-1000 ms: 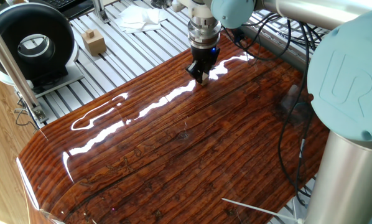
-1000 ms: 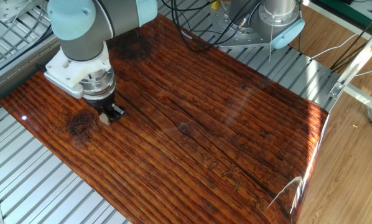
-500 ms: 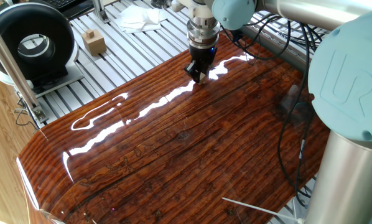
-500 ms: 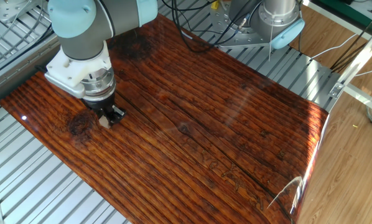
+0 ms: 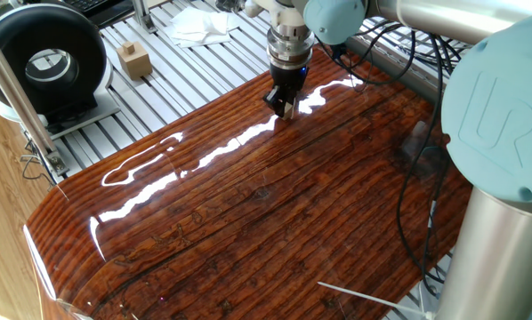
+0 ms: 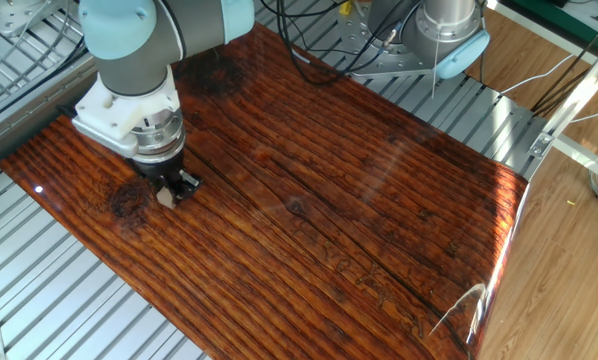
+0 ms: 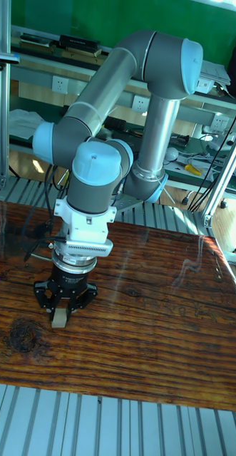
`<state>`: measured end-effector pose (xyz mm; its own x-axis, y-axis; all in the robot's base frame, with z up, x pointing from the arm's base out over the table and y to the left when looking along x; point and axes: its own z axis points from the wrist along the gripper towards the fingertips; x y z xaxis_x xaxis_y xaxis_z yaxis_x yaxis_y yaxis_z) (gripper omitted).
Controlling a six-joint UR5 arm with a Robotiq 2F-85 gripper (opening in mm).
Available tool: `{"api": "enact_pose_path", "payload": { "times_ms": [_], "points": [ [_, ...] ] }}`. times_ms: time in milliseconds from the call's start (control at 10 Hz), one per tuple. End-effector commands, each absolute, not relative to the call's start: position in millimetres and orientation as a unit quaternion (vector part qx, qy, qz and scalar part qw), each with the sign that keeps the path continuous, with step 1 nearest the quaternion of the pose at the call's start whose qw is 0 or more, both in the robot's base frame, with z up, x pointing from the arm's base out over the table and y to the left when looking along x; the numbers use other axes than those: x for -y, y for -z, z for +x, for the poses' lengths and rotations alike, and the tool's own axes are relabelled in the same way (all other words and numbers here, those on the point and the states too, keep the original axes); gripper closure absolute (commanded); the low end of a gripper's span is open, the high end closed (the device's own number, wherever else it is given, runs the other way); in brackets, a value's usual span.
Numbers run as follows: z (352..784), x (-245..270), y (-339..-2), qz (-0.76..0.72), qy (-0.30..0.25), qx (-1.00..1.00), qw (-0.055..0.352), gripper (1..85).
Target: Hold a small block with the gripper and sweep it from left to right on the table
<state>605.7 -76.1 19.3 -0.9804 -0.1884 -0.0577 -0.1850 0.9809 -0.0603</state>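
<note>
Fingers (image 7: 58, 311) clamped on the small block (image 7: 58, 319), low over the table (image 7: 153, 342).

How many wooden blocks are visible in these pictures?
2: a tiny pale beige wooden cube held in the black two-fingered pincer, and a larger tan wooden block on the ribbed aluminium frame.

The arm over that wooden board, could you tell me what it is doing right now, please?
The gripper points straight down and is shut on the small block, a pale cube pinched between its black fingers. The block sits at or just above the table, near one end of the board, with the long stretch of wood ahead of it. A larger tan block lies off the board on the metal frame, untouched.
</note>
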Motion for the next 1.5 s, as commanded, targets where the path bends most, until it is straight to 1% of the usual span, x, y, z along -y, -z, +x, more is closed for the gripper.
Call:
{"api": "enact_pose_path", "payload": {
  "times_ms": [0, 300, 1200, 1300, 1400],
  "points": [
    [604.5, 67.9, -20.0, -0.087, 0.008, -0.996, 0.031, 84.7],
    [596.1, 64.7, -19.6, -0.08, 0.001, -0.997, 0.015, 84.7],
    [601.7, 63.2, -19.8, -0.091, -0.001, -0.996, 0.026, 84.7],
    [601.3, 65.2, -19.8, -0.091, 0.003, -0.996, 0.025, 84.7],
    [602.4, 73.1, -20.0, -0.092, 0.018, -0.995, 0.026, 84.7]
  ]
}}
